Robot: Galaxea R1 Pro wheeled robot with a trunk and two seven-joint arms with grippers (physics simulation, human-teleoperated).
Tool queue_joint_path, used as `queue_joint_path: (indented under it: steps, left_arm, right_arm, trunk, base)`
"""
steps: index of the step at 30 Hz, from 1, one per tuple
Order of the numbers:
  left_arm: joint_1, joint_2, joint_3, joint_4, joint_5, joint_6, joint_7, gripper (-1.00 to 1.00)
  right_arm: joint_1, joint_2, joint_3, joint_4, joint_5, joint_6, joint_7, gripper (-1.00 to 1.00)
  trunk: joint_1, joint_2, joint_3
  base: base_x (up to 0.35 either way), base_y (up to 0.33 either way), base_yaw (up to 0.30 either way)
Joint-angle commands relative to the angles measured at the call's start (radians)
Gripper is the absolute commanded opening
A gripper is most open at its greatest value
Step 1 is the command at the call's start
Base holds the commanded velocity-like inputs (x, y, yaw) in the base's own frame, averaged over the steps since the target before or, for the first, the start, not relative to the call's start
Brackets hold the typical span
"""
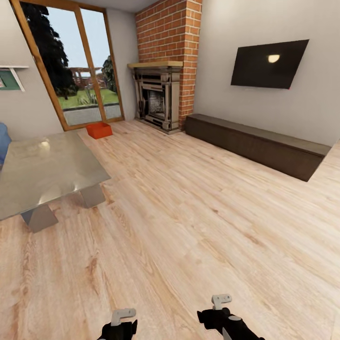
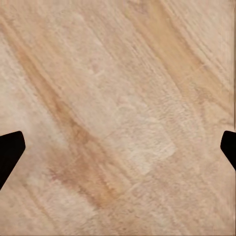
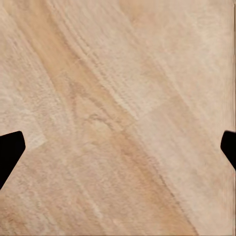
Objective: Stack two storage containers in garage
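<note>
Container [image 1: 99, 130] on plank floor [image 1: 189, 212] by glass door [image 1: 75, 66] | both pincers spread, empty

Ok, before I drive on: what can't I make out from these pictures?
- Orange-red container, head view: too small and far to see inside.
- Left gripper and right gripper, wrist views: fingers cut off by the picture edges, wood floor between them.
- Glass-topped table: cut off by the head view's left edge.

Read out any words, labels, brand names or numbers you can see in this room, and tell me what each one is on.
No readable text in these views.
TV: black screen, no logo visible.
Storage container: plain orange-red, no label visible.
Fireplace and low cabinet: no markings.
Both wrist views show bare wood plank floor, without print.
</note>
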Motion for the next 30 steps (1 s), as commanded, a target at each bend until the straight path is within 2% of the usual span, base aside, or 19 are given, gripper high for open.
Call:
queue_joint_path:
  steps: [1, 16, 30]
  left_arm:
    - [-0.001, -0.001, 0.008, 0.001, -0.009, -0.003, -0.001, 1.00]
    - [-0.001, -0.001, 0.008, 0.001, -0.009, -0.003, -0.001, 1.00]
    - [-0.001, -0.001, 0.008, 0.001, -0.009, -0.003, -0.001, 1.00]
  right_arm:
    - [0.000, 0.000, 0.002, -0.002, 0.005, 0.006, 0.002, 1.00]
    - [0.000, 0.003, 0.004, -0.003, 0.006, 0.006, 0.002, 1.00]
    - [0.001, 0.007, 0.006, -0.002, 0.006, 0.006, -0.007, 1.00]
  trunk:
    - [0.000, 0.000, -0.002]
    - [0.000, 0.000, -0.010]
    - [0.000, 0.000, 0.005]
  base:
    - [0.273, -0.249, 0.148]
    - [0.273, -0.249, 0.130]
    - [0.274, -0.246, 0.040]
